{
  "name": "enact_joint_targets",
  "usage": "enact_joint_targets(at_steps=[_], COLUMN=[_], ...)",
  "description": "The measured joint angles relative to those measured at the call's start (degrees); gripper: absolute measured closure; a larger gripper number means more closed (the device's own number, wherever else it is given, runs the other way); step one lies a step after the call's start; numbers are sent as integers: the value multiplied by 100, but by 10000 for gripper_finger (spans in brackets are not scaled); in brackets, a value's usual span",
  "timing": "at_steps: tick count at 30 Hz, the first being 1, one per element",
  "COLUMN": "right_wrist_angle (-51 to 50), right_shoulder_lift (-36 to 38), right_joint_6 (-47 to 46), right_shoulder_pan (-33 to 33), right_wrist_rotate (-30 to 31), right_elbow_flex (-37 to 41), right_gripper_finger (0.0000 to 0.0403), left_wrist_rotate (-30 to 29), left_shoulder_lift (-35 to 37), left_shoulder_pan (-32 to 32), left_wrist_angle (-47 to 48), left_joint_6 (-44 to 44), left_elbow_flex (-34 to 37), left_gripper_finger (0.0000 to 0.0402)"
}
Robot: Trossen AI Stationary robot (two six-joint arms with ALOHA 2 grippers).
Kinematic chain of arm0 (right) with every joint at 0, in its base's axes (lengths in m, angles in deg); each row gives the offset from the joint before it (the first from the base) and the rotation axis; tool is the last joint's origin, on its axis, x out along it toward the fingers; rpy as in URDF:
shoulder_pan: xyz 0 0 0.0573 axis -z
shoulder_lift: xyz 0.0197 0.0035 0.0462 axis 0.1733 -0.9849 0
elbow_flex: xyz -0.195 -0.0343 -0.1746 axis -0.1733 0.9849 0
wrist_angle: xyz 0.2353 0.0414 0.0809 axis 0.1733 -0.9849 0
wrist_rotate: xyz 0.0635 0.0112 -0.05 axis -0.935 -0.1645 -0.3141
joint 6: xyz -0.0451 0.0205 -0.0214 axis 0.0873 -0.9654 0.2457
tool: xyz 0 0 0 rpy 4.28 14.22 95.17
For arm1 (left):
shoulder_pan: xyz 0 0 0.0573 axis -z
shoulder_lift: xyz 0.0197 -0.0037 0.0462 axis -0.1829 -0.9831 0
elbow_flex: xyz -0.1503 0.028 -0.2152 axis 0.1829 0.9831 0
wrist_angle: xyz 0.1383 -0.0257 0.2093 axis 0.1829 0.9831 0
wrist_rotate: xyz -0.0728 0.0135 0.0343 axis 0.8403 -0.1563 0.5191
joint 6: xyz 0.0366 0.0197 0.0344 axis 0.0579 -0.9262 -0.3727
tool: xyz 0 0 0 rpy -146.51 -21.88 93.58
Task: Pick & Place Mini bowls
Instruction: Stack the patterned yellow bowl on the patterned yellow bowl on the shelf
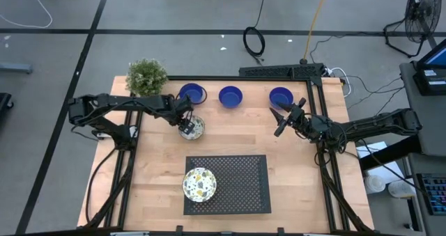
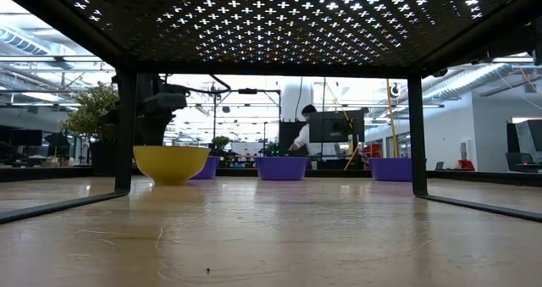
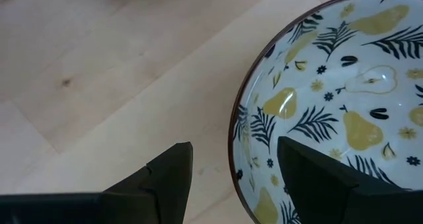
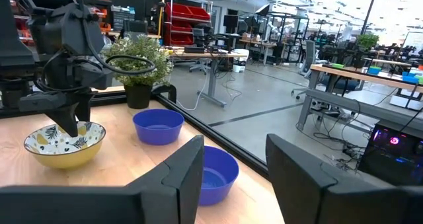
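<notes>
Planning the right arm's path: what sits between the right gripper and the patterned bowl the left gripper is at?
In the high view, only bare tabletop lies between the right gripper and the patterned bowl at the left gripper; the blue bowls sit behind that line.

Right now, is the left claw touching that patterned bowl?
Cannot tell. In the left wrist view the left gripper straddles the patterned bowl's rim, with no plain contact or gap.
</notes>
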Motion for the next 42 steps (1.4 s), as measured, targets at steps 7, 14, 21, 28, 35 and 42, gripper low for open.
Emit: enact_joint_targets(at_steps=[7, 14, 21, 28, 35, 42], right_wrist_angle=[0, -2, -2, -2, 0, 0], right_shoulder_lift=[0, 0, 2, 2, 1, 0], right_joint_6=[1, 1, -1, -1, -2, -106], right_shoulder_pan=[0, 0, 0, 0, -1, 0], right_wrist_rotate=[0, 0, 0, 0, 0, 0], right_elbow_flex=[0, 0, 0, 0, 0, 0], right_gripper_finger=[250, 250, 250, 250, 250, 250], left_wrist_rotate=[95, 166, 391, 408, 727, 745], left_shoulder_lift=[0, 0, 0, 0, 0, 0], left_shoulder_pan=[0, 2, -9, -20, -236, -389], left_wrist_angle=[7, 11, 23, 34, 35, 83], left_joint_6=[0, -129, -368, -762, -768, -842], left_elbow_flex=[0, 0, 0, 0, -2, -2], left_gripper_finger=[177, 177, 177, 177, 177, 177])
